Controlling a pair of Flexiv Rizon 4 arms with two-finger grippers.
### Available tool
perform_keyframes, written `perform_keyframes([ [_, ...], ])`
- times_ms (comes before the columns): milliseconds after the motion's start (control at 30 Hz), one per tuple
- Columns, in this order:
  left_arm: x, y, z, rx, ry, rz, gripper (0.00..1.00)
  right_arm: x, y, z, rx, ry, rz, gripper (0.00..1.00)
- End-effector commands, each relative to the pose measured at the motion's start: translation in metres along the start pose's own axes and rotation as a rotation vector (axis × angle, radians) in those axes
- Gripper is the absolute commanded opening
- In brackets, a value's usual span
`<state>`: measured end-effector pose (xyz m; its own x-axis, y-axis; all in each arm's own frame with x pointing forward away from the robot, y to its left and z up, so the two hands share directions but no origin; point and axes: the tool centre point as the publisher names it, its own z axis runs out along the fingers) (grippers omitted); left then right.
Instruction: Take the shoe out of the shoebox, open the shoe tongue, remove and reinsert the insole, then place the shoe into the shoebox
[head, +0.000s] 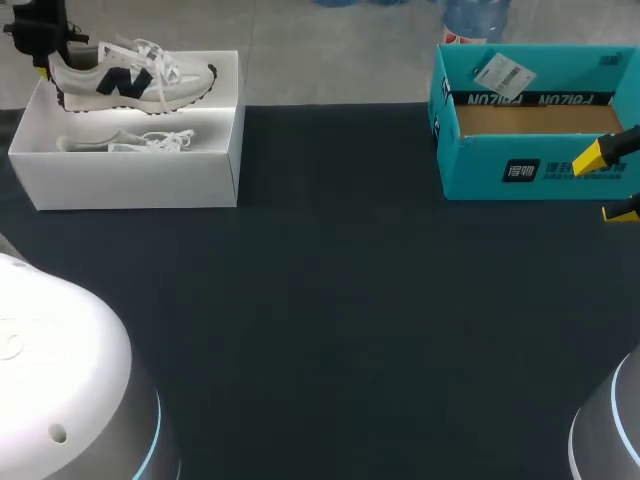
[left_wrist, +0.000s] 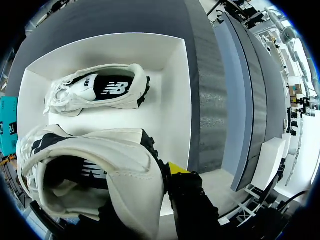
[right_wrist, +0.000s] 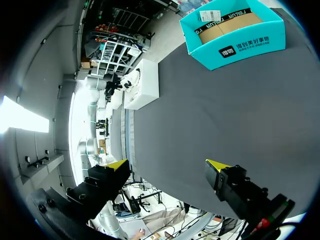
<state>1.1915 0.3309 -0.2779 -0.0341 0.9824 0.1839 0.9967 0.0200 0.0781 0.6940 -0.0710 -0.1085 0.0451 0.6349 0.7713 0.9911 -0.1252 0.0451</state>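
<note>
Left gripper (head: 47, 66), upper left of the frame, is gripping the shoe (head: 130, 75) by its heel above the shoebox (head: 130, 172), and this thin heel hold could be letting the toe swing and slip free.

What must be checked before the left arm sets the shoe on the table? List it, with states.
1. Grip: left gripper shut on the shoe at its heel: ok.
2. Finger hidden inside the heel seated well: cannot tell.
3. The shoe held above the second shoe, not touching it: ok.
4. The second shoe lies inside the white shoebox: ok.
5. Bare table before the shoebox: ok.
6. The right gripper open, near the teal box: ok.
</note>
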Motion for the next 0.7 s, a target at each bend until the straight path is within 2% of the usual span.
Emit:
perform_keyframes([
  [33,0.000,0.017,0.021,0.024,-0.008,0.007,0.00,0.000,0.000,0.000,0.000,-0.001,0.001,1.00],
  [300,-0.008,0.025,0.056,0.026,-0.034,0.035,0.00,0.000,0.000,0.000,0.000,-0.001,0.001,1.00],
  [467,-0.011,0.029,0.064,0.024,-0.073,0.039,0.00,0.000,0.000,0.000,0.000,-0.001,0.001,1.00],
  [700,-0.016,0.030,0.083,0.016,-0.060,0.047,0.00,0.000,0.000,0.000,0.000,-0.001,0.001,1.00],
])
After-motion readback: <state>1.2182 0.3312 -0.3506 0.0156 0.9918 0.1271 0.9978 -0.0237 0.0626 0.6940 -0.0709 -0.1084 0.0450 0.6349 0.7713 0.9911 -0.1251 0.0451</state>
